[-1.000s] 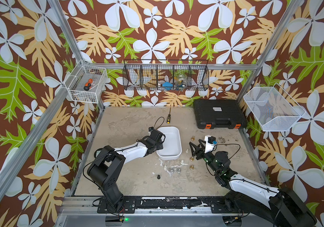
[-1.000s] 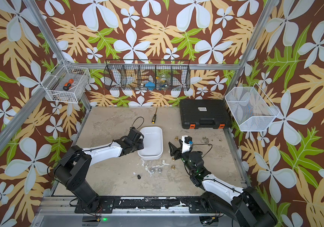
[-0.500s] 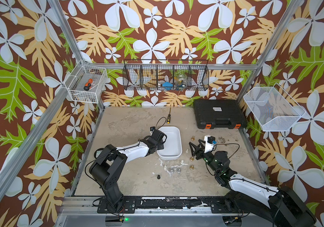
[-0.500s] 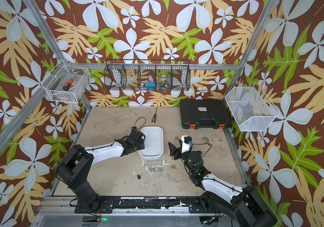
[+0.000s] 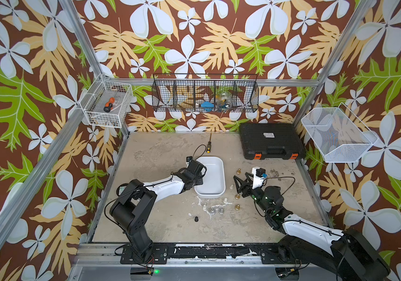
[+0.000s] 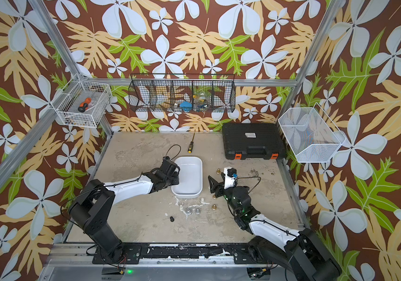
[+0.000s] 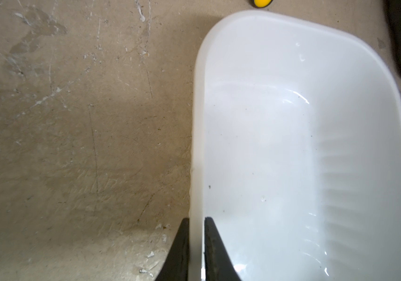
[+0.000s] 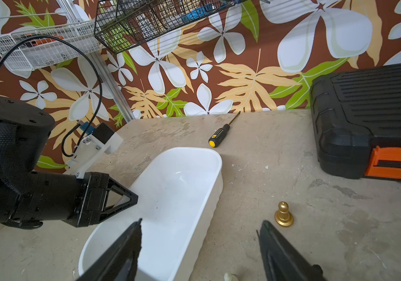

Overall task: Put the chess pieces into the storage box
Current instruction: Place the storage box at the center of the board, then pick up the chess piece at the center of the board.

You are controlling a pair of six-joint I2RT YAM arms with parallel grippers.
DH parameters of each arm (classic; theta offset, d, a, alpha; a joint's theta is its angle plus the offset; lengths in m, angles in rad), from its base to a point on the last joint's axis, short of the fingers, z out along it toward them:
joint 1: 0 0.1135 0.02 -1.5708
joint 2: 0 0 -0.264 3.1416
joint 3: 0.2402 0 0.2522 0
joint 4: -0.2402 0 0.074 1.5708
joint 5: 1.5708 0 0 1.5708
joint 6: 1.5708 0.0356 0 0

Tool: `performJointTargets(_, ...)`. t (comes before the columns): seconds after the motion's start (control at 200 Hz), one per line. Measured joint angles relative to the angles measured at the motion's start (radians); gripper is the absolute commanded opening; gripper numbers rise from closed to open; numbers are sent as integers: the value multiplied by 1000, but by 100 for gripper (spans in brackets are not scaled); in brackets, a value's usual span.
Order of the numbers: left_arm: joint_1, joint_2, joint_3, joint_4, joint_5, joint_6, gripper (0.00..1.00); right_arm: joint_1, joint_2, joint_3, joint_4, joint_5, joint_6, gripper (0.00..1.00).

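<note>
Left gripper [image 7: 196,220] astride storage box [image 7: 262,136] (wrist view)

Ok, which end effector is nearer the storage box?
Left. The left end effector straddles one wall of the storage box; the right end effector hangs apart beside the opposite wall.

Left hand [image 7: 196,219] pinched nearly closed, right hand [image 8: 200,221] spread wide.

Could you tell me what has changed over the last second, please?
Very little. The left gripper, jaws astride the wall of the storage box, has shifted slightly with its arm; the box has barely moved, if at all. The right gripper stays open beside it, and the chess pieces lie unmoved.
</note>
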Motion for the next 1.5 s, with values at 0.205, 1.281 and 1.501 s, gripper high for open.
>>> performJointTargets(0.205, 0, -15, -2, -11, -2, 0, 24, 0, 0, 0, -8, 0, 0, 78)
performJointTargets(1.281, -370, -548, -190, -411, 214, -29, 38, 236, -166, -121, -71, -139, -190, 79)
performJointTargets(1.501, -402, -542, -262, -432, 186, -116, 38, 242, -190, -118, -74, -111, -216, 79)
